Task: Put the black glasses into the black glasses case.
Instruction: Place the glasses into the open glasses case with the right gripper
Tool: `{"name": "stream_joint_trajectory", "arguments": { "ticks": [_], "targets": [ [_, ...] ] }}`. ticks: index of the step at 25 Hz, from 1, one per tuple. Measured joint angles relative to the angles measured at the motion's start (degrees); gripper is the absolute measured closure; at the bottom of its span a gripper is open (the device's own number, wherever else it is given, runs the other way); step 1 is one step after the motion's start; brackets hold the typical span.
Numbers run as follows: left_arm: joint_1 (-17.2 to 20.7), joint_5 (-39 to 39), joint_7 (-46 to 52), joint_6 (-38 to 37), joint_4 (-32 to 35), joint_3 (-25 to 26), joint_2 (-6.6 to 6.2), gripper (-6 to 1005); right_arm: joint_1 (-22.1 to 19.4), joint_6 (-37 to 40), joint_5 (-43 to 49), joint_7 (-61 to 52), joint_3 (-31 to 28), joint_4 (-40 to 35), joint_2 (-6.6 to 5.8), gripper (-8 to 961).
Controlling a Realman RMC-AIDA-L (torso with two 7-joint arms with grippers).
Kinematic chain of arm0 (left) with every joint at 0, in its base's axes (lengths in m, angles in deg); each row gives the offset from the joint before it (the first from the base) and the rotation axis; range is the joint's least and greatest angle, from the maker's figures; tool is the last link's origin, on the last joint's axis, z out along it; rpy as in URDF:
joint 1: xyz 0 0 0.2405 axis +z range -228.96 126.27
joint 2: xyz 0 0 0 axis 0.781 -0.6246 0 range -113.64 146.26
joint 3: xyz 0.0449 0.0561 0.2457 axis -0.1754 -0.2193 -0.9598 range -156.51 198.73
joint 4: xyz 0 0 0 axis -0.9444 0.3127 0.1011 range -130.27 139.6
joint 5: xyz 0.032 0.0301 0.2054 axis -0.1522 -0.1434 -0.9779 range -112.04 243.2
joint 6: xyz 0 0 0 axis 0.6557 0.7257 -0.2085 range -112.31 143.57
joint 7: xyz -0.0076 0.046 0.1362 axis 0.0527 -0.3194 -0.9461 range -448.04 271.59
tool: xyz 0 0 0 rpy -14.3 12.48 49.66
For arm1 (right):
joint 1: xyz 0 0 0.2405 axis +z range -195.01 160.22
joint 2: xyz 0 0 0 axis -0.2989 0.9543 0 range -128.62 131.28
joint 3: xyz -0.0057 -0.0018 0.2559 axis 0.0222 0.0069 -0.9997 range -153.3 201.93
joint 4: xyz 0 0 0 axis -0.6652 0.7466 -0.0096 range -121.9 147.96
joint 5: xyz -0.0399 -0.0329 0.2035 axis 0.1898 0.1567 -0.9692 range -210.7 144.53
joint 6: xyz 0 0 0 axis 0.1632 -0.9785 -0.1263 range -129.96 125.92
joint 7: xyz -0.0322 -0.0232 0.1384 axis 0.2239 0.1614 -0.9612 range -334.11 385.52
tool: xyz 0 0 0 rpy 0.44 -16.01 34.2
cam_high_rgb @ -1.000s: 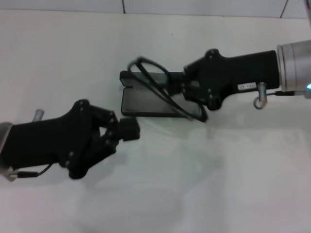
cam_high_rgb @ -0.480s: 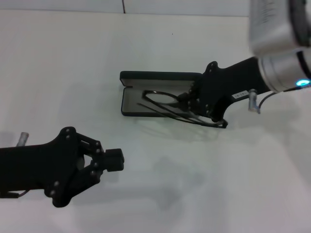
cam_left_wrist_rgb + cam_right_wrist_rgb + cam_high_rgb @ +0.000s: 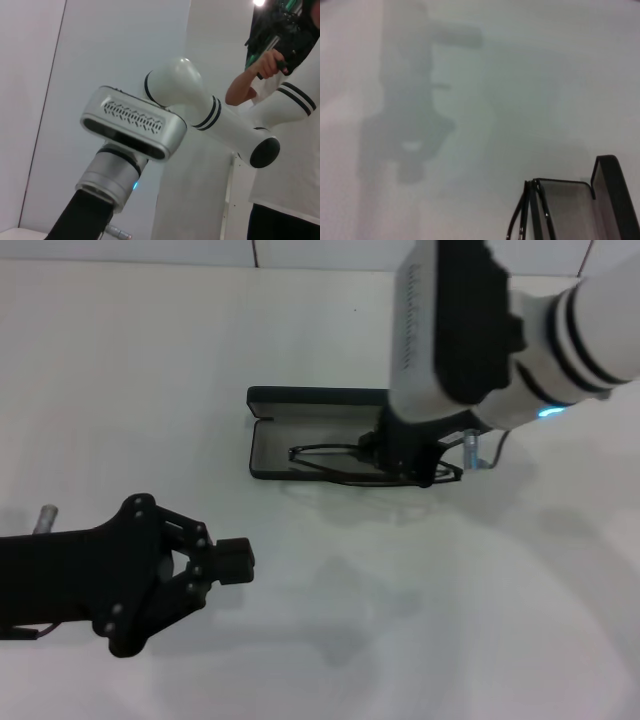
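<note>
**Black glasses low over the open case, right tool at their middle**

Black glasses [image 3: 335,460] are held by the right tool above the grey-lined tray of the black glasses case [image 3: 268,445], which sits open on the white bench [image 3: 150,370] with its lid standing along the far edge. The glasses are folded, their long side running left to right, and their right end reaches past the case's right end over bare bench. In the right wrist view the glasses [image 3: 527,212] show as thin dark lines at the edge of the case [image 3: 600,200], whose lid stands up beside the pale lining.

The right tool [image 3: 400,455] is directly over the right part of the case, at the middle of the folded glasses, with the bulky white-and-grey right arm [image 3: 470,330] covering most of it from above. Its fingers are clamped on the frame.

The left tool [image 3: 232,562] hangs well apart from the case, nearer the robot and to its left, its black fingers drawn narrow around nothing, with its black forearm reaching off the picture's left edge.

The bench is plain white and shows soft shadows of both arms. In the left wrist view a white wall stands behind the right arm [image 3: 200,120], and a person in a white top stands beside it.
</note>
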Motion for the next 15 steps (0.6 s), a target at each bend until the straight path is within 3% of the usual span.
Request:
{"name": "stream_joint_trajectory", "arguments": {
  "ticks": [15],
  "targets": [
    [-0.44, -0.09, 1.94, 0.14, -0.4, 1.53, 0.46, 949, 2.63, -16.51, 9.65, -1.52, 12.86, 7.0, 0.0, 843]
  ]
}}
